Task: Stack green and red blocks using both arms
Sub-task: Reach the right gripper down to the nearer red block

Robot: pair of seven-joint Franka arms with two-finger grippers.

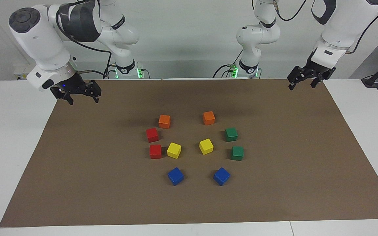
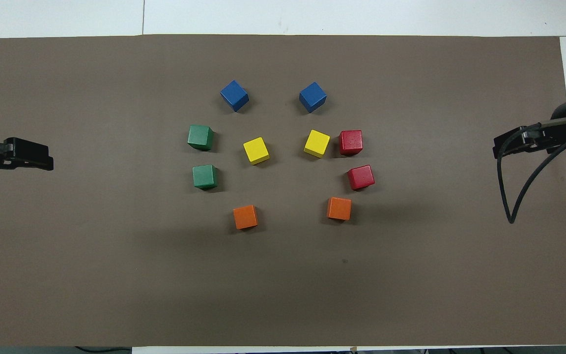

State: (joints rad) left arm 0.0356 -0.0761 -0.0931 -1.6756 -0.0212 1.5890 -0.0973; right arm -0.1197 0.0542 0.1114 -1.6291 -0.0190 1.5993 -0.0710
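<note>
Two dark green blocks (image 1: 231, 134) (image 1: 237, 152) lie apart on the brown mat, toward the left arm's end; they also show in the overhead view (image 2: 205, 176) (image 2: 200, 137). Two bright red blocks (image 1: 152, 134) (image 1: 155, 151) lie apart toward the right arm's end, also in the overhead view (image 2: 360, 177) (image 2: 351, 142). No block is stacked. My left gripper (image 1: 301, 87) (image 2: 49, 163) hangs open and empty over the mat's edge at its own end. My right gripper (image 1: 84, 101) (image 2: 496, 147) hangs open and empty over the mat's edge at its end.
Two orange cubes (image 1: 164, 121) (image 1: 208, 118) lie nearest the robots. Two yellow cubes (image 1: 174, 150) (image 1: 206, 146) sit in the middle; one almost touches a red block. Two blue cubes (image 1: 175, 176) (image 1: 221, 176) lie farthest. The brown mat (image 1: 77, 183) covers the white table.
</note>
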